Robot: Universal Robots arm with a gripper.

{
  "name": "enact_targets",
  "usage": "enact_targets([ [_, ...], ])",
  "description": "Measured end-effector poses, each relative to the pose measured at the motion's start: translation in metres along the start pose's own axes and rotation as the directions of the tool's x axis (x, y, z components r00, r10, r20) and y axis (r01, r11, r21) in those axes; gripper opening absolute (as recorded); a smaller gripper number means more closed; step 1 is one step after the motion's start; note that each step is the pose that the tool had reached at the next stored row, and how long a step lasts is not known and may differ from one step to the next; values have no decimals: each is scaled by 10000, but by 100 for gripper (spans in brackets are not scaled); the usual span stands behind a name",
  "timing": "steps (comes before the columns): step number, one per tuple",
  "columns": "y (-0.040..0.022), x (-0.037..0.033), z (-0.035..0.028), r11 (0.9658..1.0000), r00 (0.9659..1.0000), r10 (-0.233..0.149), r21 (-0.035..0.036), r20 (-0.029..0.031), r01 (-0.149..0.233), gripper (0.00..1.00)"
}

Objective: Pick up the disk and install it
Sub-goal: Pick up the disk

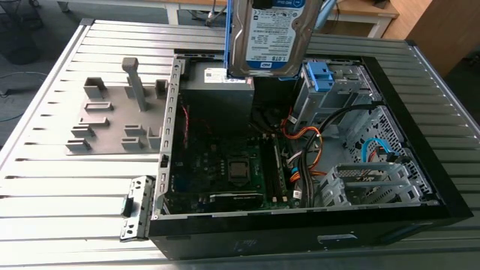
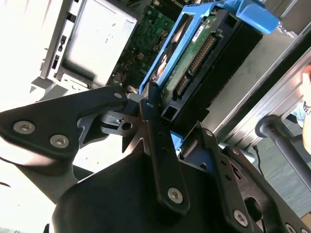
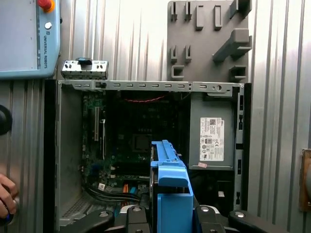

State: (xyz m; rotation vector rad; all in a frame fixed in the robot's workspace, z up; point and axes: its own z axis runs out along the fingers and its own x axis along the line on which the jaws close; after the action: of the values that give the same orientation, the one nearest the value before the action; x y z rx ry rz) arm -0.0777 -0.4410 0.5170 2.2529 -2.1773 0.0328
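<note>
- Clamping the disk, the gripper hangs over the open case.
- Grey box lies toward the exterior view's left, blue bracket toward its right, and cables lie lower.

A ribbed silver metal table lay under bright, even light, and beyond its far edge were a grey floor, a wooden-topped desk on white legs and a light wooden panel at the exterior view's right.
</note>
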Motion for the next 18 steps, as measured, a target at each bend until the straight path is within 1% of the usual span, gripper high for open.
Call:
enact_targets([
  [18,-248,8,5,10000,10000,0,0,0,0,36],
])
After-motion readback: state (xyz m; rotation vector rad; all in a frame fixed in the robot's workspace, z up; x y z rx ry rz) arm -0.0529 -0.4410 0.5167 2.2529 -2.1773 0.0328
